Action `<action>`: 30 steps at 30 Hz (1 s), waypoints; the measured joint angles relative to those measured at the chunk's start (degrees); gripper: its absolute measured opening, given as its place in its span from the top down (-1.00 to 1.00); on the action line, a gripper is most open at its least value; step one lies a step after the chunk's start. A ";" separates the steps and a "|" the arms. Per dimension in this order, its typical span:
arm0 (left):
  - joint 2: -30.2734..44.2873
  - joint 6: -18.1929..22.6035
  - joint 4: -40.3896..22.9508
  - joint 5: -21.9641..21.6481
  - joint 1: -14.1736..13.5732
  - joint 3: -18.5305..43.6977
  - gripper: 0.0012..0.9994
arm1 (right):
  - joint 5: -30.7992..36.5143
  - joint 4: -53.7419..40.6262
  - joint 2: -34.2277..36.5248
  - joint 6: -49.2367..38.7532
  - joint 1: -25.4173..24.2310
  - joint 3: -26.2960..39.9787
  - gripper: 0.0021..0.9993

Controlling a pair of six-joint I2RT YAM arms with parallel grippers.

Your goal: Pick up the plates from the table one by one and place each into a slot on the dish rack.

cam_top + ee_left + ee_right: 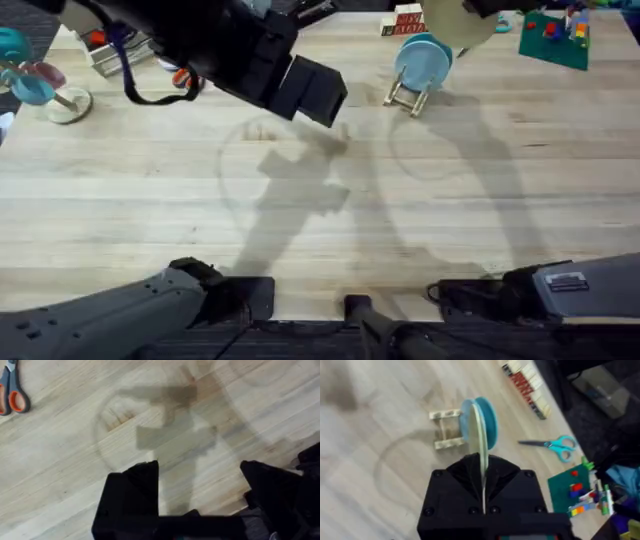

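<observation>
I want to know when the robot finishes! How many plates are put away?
Two: the blue plates already stand in the dish rack. The right gripper holds the cream plate on edge just above the rack, so only slotting it remains. The left gripper is open, empty.

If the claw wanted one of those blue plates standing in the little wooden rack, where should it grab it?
Probably the top rim, coming straight down from above. Each blue plate stands upright on edge in the dish rack, its lower part between the pegs, leaving the upper rim free for one finger on each face.
</observation>
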 joint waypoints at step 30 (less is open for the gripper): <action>0.00 0.00 -0.04 0.01 0.00 0.00 -0.99 | -7.58 0.59 11.04 -4.55 -2.91 0.04 0.95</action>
